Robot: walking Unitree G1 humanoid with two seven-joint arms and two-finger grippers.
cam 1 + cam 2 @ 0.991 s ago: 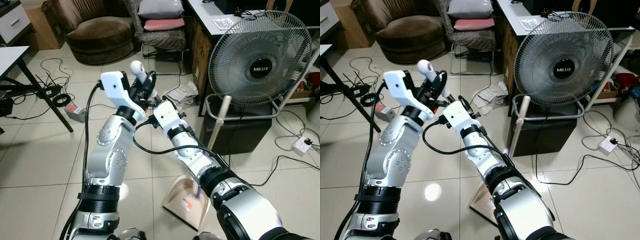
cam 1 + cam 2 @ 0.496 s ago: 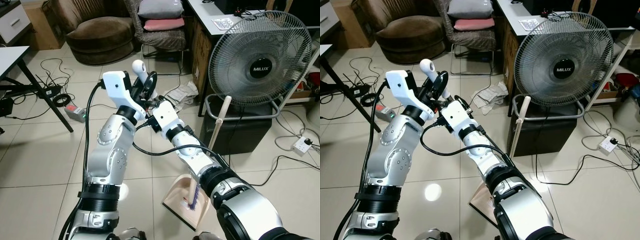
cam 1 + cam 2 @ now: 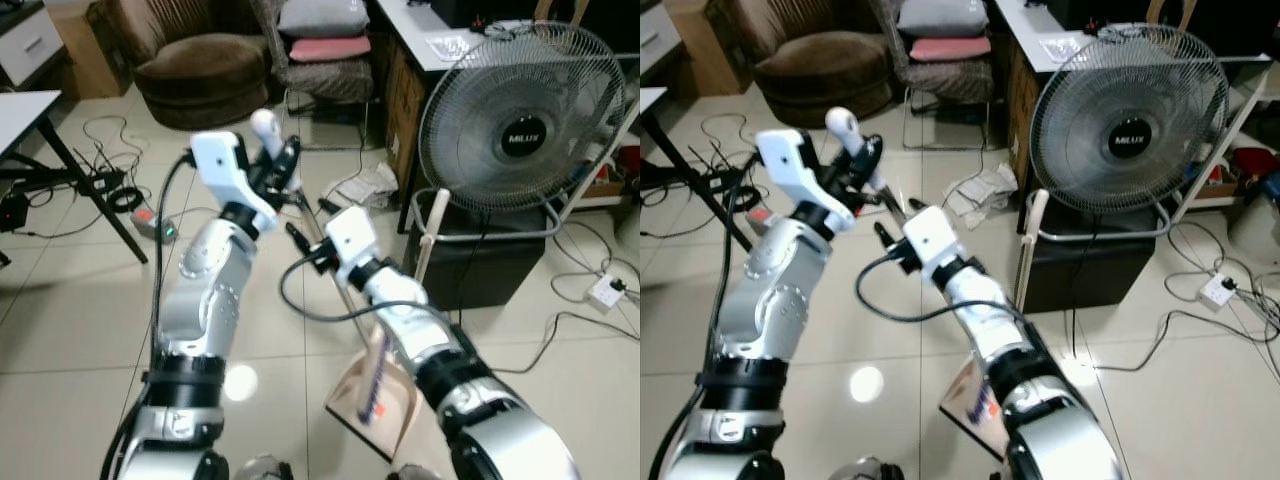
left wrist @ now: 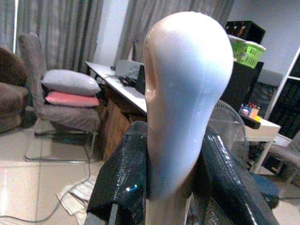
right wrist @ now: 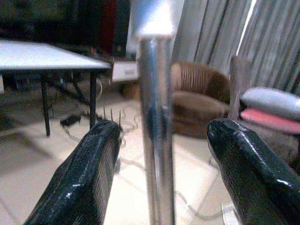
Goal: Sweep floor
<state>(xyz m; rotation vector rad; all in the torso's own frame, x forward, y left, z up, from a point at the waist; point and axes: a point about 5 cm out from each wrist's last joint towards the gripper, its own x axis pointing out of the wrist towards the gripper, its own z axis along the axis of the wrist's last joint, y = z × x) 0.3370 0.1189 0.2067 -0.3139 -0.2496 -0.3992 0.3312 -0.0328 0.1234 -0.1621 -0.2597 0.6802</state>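
My left gripper is shut on the cream rounded top of the broom handle, held up at chest height. The broom's silver shaft slants down to purple bristles that rest in a tan dustpan on the tiles close to me. A little below the left gripper, my right gripper stands open. Its two black fingers straddle the shaft with a gap on each side. The dustpan's wooden handle leans up toward the fan.
A large MILUX fan stands on a black box at the right. Crumpled paper lies on the tiles ahead. Cables and a table leg are at the left, a power strip at the right, armchairs behind.
The picture is now blurred and slightly shifted. My right gripper has turned a little. More of the bristles shows in the dustpan.
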